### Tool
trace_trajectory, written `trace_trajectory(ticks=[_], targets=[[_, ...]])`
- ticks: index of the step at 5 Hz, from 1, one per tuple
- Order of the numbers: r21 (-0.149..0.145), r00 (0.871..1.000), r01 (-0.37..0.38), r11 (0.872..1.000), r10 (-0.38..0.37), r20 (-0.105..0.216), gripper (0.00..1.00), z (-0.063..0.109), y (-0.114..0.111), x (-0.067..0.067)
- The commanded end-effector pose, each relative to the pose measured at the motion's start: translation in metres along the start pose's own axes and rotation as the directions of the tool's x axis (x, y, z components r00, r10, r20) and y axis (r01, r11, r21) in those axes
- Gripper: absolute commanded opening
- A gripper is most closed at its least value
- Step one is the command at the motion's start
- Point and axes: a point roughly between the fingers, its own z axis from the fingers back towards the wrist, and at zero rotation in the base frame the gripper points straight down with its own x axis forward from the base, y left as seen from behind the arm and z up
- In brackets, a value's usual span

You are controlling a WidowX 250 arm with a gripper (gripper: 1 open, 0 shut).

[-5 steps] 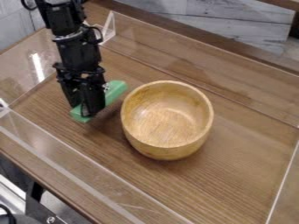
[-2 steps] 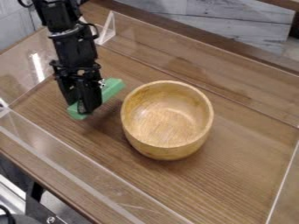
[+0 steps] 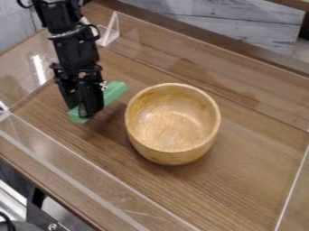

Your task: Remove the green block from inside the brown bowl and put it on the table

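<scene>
From where I'm standing, the black gripper (image 3: 90, 104) is closed down on the green block (image 3: 104, 101), its fingers across the block's middle, with bright green showing out past them at one o'clock and at seven. The block is over the wooden table (image 3: 223, 185), out of the brown bowl (image 3: 173, 124) and off at about ten o'clock from the bowl's middle. I can't tell whether its underside meets the wood. The bowl sits just beside it, its thick rim near the block's upper end but with a sliver of table between.

The arm (image 3: 70, 32) comes in from eleven o'clock. Bare tabletop runs from the gripper down toward six o'clock, and a wider stretch lies beyond the bowl, from two o'clock round to five. The closest edge is the clear low wall (image 3: 27, 135) at about eight o'clock from the gripper, well apart from it.
</scene>
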Motion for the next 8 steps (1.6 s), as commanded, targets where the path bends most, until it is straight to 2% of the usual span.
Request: trace_trajectory(ticks=[1,8], targets=[[0.02,0.999,-0.005,1.0,0.005,0.041,0.0,0.0139,0.0057,0.0042],[-0.027,1.0,-0.024,0.999,0.024,0.011,0.0,0.0121,0.0152,0.0034]])
